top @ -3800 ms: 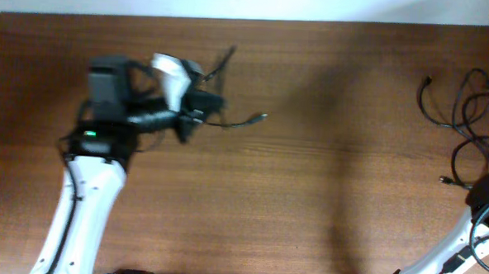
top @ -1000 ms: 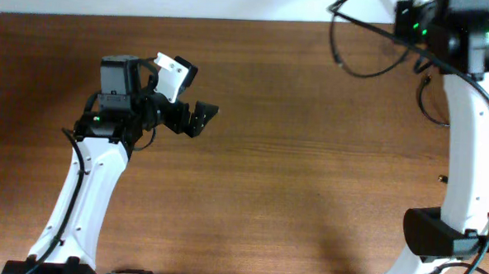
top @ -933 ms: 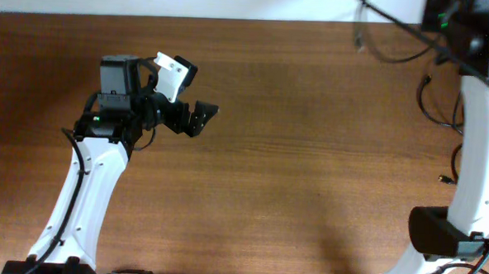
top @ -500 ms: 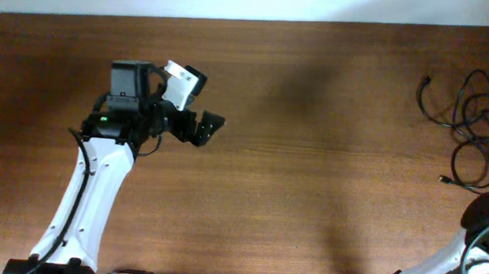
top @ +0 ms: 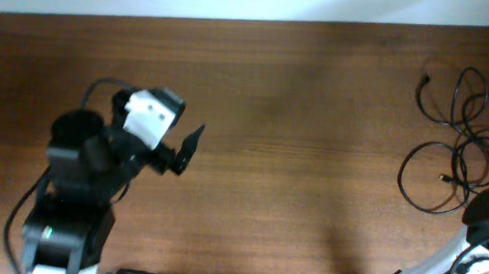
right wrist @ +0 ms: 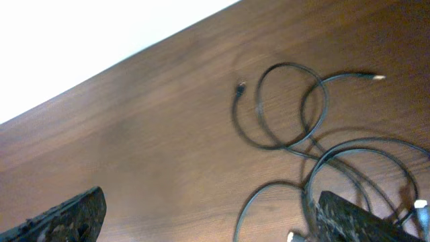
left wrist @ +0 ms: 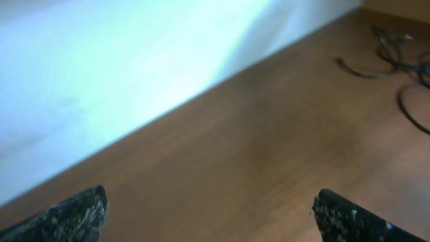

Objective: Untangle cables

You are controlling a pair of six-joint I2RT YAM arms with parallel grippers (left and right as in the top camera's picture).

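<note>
The cables (top: 462,138) lie as several thin black loops spread on the wooden table at its far right edge. The right wrist view shows them well below, as overlapping loops (right wrist: 259,107) with small plug ends. My right gripper (right wrist: 208,218) hangs open well above them, with nothing between its fingertips; the overhead view does not show it. My left gripper (top: 184,151) is open and empty over the left part of the table, far from the cables. In the left wrist view the cables (left wrist: 402,59) are only a blurred tangle in the distance.
The table's back edge meets a white wall (top: 234,0). The right arm's base (top: 482,215) sits at the front right corner beside the loops. The left arm's body (top: 77,187) covers the front left of the table.
The right arm has risen and the left gripper has opened; the cables now lie in wider loops. The left arm has pulled back toward the front left.
</note>
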